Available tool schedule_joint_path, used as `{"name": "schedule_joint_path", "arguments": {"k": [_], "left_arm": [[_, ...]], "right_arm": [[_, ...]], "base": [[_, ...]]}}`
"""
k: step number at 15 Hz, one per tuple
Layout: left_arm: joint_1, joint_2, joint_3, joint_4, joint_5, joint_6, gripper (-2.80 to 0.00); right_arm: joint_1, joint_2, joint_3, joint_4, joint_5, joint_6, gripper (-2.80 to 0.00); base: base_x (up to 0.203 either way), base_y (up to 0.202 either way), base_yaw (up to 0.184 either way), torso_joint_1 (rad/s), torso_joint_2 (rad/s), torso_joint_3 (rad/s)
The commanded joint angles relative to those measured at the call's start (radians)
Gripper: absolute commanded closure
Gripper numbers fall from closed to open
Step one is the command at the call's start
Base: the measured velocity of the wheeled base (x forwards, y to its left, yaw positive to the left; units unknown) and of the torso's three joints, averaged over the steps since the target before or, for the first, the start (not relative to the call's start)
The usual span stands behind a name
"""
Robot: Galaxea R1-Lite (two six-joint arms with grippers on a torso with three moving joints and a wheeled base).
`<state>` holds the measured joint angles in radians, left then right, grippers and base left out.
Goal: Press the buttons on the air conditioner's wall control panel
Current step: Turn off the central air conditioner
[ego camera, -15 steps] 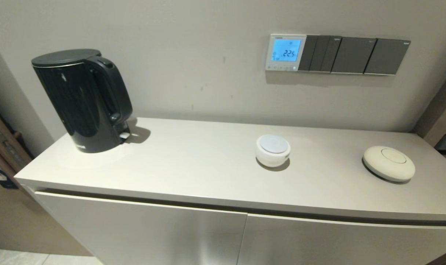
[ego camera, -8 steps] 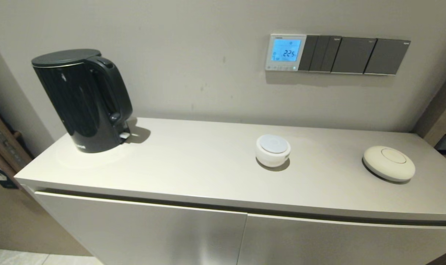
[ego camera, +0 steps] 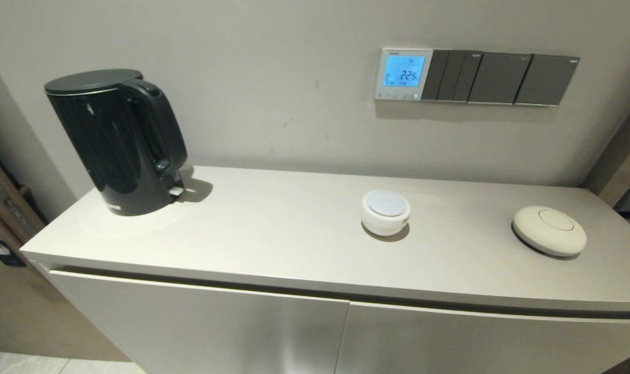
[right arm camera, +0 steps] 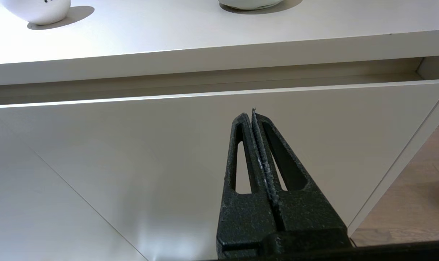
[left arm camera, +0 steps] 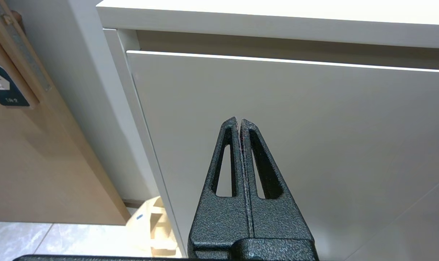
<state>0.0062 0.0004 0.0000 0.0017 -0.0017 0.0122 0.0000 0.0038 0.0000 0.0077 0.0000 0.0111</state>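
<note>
The air conditioner's wall control panel (ego camera: 403, 74) glows blue on the wall above the cabinet top (ego camera: 294, 239) — its buttons (ego camera: 397, 95) untouched. Left gripper (left arm camera: 239, 121) and right gripper (right arm camera: 251, 115) hang low before the cabinet doors — fingers pressed together, holding nothing.

The head view looks forward and down on the tabletop (ego camera: 273, 234) and wall. Both wrist views sit low, facing the cabinet doors (left arm camera: 295, 145) closely, sharing the tabletop's near edge.
</note>
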Motion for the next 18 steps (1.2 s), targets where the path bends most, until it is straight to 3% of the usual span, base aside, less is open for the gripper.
{"name": "schedule_joint_path", "arguments": {"k": [1,18], "left_arm": [[0.001,0.001,0.000,0.000,0.000,0.000,0.00],[0.001,0.000,0.000,0.000,0.000,0.000,0.00]], "right_arm": [[0.000,0.004,0.002,0.000,0.000,0.001,0.00],[-0.002,0.002,0.002,0.000,0.000,0.000,0.00]], "base": [[0.000,0.000,0.000,0.000,0.00,0.000],[0.000,0.000,0.000,0.000,0.00,0.000]]}}
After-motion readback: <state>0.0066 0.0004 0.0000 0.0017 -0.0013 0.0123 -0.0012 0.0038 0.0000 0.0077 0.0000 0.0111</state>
